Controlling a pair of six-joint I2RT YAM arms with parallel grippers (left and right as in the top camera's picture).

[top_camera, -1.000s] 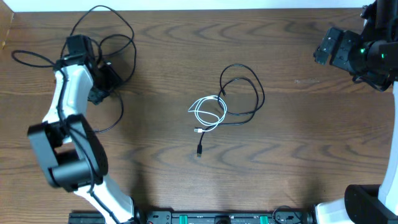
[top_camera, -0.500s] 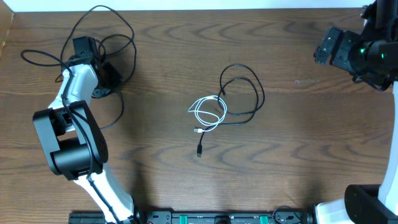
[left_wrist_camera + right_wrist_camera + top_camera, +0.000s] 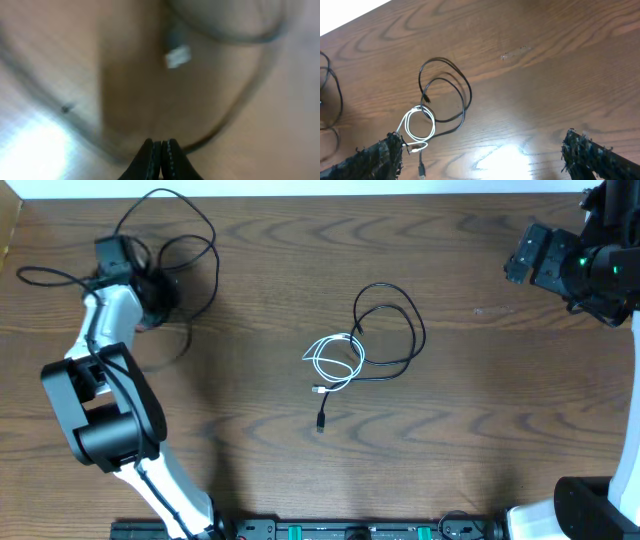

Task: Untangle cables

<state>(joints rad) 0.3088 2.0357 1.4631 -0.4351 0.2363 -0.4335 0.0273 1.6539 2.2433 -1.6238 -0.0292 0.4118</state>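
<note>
The left gripper [image 3: 160,150] is pinched shut at the far left, down among the loops of one black cable [image 3: 170,240], probably to drag it clear; whether it caught the cord, I can't tell. The right gripper [image 3: 485,152] hangs wide open and empty. The white cable [image 3: 335,362] and the second black cable [image 3: 398,320] lie interlooped mid-table.

**Wood Table Under Bright Light**

A brown table [image 3: 250,440] with bold wavy grain fills the view; a white strip [image 3: 300,188] runs beyond its far edge; a black rail [image 3: 330,530] with green fittings lines the near edge; a pale scuff [image 3: 516,53] marks the wood; glare [image 3: 505,152] shines nearby.
</note>
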